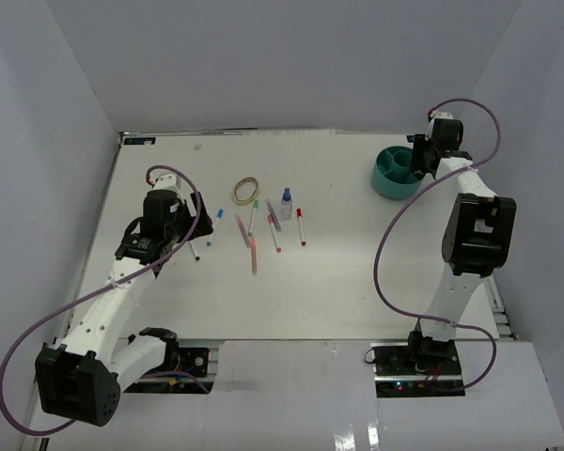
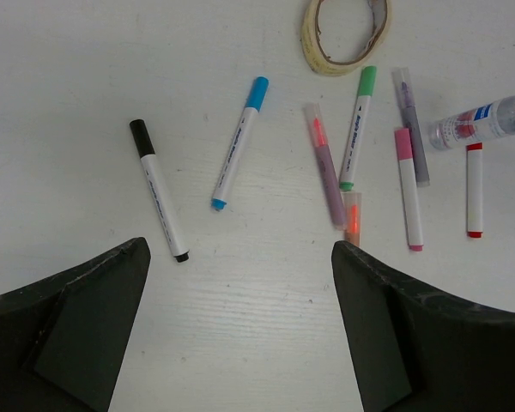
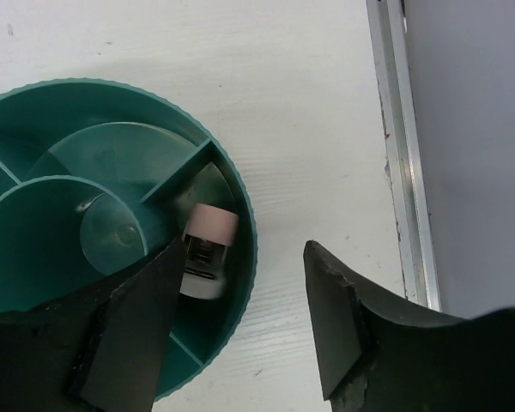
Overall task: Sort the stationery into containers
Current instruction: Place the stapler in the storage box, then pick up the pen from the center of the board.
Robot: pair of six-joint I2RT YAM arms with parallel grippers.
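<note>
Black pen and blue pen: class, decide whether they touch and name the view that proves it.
Apart. The left wrist view shows the black pen and blue pen side by side with bare table between them.

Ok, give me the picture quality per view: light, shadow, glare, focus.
Top external: even, soft light, faint shadows, the pens small but distinct. Left wrist: the table is sharp, the left gripper just dark shapes without detail. Right wrist: the teal organiser is in focus, its compartments shaded, one small glint inside.
</note>
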